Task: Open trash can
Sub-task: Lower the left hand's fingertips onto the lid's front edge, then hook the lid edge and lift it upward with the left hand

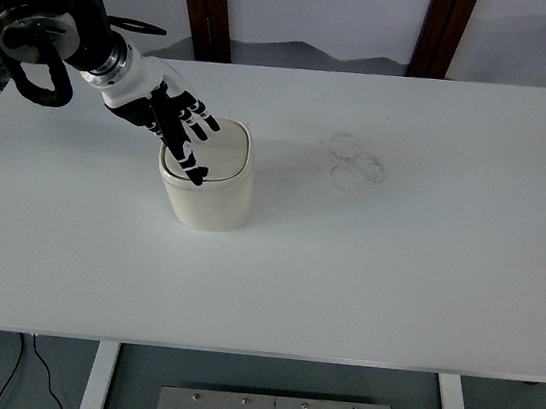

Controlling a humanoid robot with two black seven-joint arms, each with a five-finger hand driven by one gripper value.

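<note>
Top view, looking steeply down on a white table [392, 274]. The trash can [207, 181], a small cream bin with rounded corners, stands upright left of the table's centre. Its lid [222, 151] lies flat inside the rim and appears closed.

The left hand [176, 123] reaches in from the upper left corner and sits over the left part of the lid. The fingers [188, 158] are extended and slightly spread, pointing down and toward the near edge of the lid. They grasp nothing. The fingertips appear to touch the lid surface or to hover just above it; contact cannot be confirmed from this angle.

This posture suits a press-type lid: straight fingers deliver a downward push on one side so the panel can tip or release. That is a judgement, since no hinge or latch is visible.

The right arm is out of view.

Faint ring marks [356, 162] lie on the table surface right of the bin, well apart from it.

Risk: an off-centre push on a light bin may slide or tilt it instead of opening the lid.
</note>
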